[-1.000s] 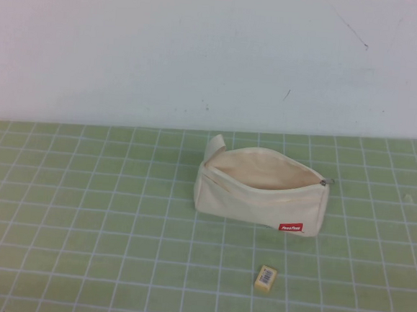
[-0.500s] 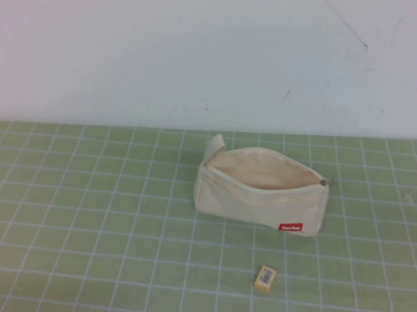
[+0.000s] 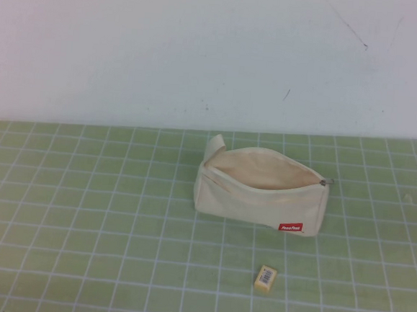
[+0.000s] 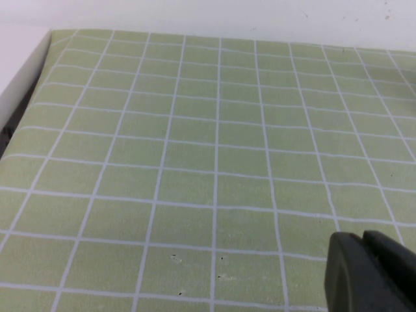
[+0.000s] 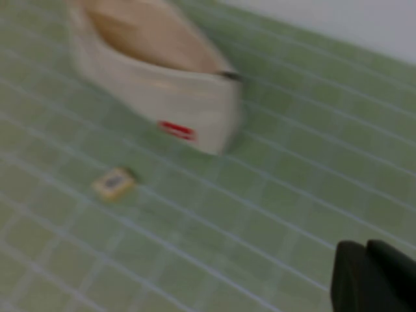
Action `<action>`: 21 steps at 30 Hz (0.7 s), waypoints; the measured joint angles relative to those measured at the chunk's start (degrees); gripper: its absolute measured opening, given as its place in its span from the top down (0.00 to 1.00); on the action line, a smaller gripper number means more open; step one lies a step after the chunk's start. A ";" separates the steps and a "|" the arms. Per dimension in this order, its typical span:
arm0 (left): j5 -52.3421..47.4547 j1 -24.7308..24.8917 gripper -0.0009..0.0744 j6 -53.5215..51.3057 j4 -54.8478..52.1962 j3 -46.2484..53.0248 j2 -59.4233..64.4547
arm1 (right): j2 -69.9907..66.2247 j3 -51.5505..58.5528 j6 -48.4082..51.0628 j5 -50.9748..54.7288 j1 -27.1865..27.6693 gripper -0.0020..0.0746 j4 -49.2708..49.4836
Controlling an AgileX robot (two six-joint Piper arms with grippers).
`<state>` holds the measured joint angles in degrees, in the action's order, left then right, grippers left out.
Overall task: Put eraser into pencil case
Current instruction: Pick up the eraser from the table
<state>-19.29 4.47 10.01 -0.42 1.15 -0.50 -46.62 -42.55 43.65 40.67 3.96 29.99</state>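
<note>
Pencil case [image 3: 262, 190]: on the green mat [image 3: 81, 211], zip open, mouth facing up.
Eraser [image 3: 265, 277]: flat on the mat, near the pencil case, on the robot's side of its red tag [image 3: 290, 226].
Left gripper [image 4: 372, 273]: over bare mat, well apart from the pencil case, fingers pressed together.
Right gripper [image 5: 374, 278]: above the mat, apart from the pencil case, fingers pressed together.

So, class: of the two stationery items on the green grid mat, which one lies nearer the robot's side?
The eraser: the tiny yellow-tan block, apart from and in front of the open cream pencil case. The left gripper and right gripper touch neither.
</note>
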 joint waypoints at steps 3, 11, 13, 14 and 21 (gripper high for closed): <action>0.00 0.00 0.99 0.00 0.00 0.00 0.00 | -5.50 1.44 10.05 0.38 -2.07 0.97 10.96; 0.00 0.00 0.99 0.00 0.00 0.00 0.00 | -20.91 3.08 12.69 -10.32 -28.51 0.97 14.68; 0.00 0.00 0.99 0.00 0.00 0.00 0.00 | -25.22 2.96 11.38 -13.97 -34.87 0.97 13.34; 0.00 0.00 0.99 0.00 0.00 0.00 0.00 | -27.88 2.45 10.43 -14.92 -37.86 0.97 11.73; 0.00 0.00 0.99 0.00 0.00 0.00 0.00 | -46.02 -9.63 4.78 -7.34 -45.91 0.97 -7.98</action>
<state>-19.29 4.47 10.01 -0.42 1.15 -0.50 -92.64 -52.18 48.43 33.33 -41.95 22.01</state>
